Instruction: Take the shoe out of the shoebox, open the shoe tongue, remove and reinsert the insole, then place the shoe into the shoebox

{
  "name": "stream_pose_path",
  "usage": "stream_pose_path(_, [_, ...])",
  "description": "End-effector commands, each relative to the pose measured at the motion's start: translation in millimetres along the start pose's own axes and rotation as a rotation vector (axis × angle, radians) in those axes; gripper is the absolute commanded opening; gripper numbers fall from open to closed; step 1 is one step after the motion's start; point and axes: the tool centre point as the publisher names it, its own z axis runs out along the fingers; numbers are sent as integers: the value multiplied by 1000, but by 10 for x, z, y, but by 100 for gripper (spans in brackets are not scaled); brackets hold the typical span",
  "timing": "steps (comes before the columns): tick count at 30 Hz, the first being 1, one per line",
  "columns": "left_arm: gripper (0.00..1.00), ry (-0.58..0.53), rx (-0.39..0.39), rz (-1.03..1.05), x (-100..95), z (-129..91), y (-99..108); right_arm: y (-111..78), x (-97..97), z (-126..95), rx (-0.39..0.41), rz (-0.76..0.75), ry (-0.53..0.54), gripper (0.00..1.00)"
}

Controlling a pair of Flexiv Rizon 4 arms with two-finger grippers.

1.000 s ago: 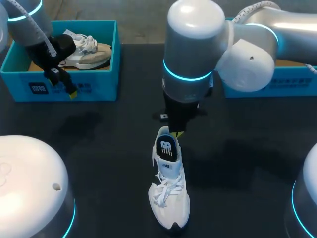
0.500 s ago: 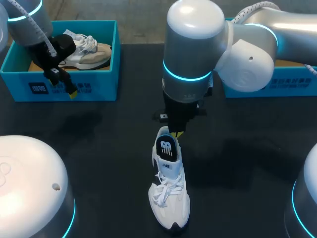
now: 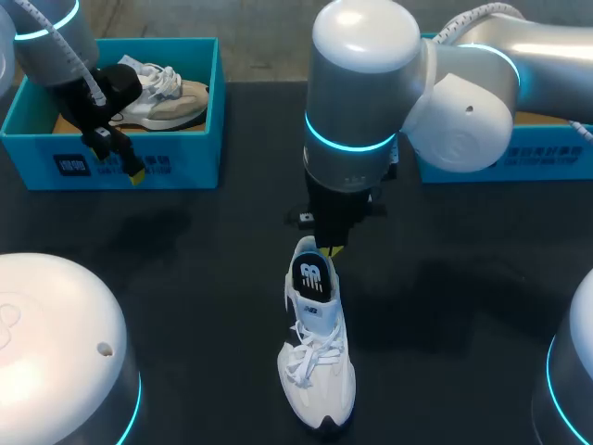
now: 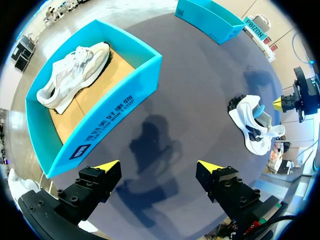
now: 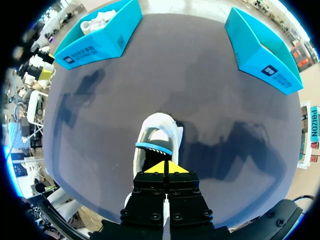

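Note:
A white shoe [image 3: 316, 357] lies on the dark table, toe toward the near edge. Its black insole [image 3: 312, 276] with a white logo stands tilted up out of the heel. My right gripper [image 3: 334, 249] hangs just above the heel, shut, its yellow tips [image 5: 164, 167] pressed together with nothing visible between them. Just ahead of those tips I see the shoe's opening [image 5: 152, 155]. My left gripper [image 4: 157, 167] is open and empty, above the table in front of the left shoebox [image 3: 185, 158]. The white shoe [image 4: 252, 125] lies off to its side.
The left blue shoebox [image 4: 125, 100] holds a beige and white shoe [image 4: 75, 70]. A second blue shoebox [image 3: 547, 162] stands at the back right, partly hidden by my right arm. White rounded arm bases [image 3: 56, 352] fill both near corners.

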Motion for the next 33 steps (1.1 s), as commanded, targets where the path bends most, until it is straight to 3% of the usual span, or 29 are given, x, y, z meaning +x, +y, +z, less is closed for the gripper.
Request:
stream_pose_path(1, [100, -2, 0, 1, 1, -5, 11, -4, -1, 11, 0, 0, 1, 0])
stream_pose_path(27, [100, -2, 0, 1, 1, -5, 11, -4, -1, 11, 0, 0, 1, 0])
stream_pose_path(28, [100, -2, 0, 1, 1, -5, 11, -115, 91, 191, 12, -50, 78, 0])
stream_pose_path(33, [100, 16, -4, 54, 87, -11, 12, -135, 196, 262, 16, -53, 94, 0])
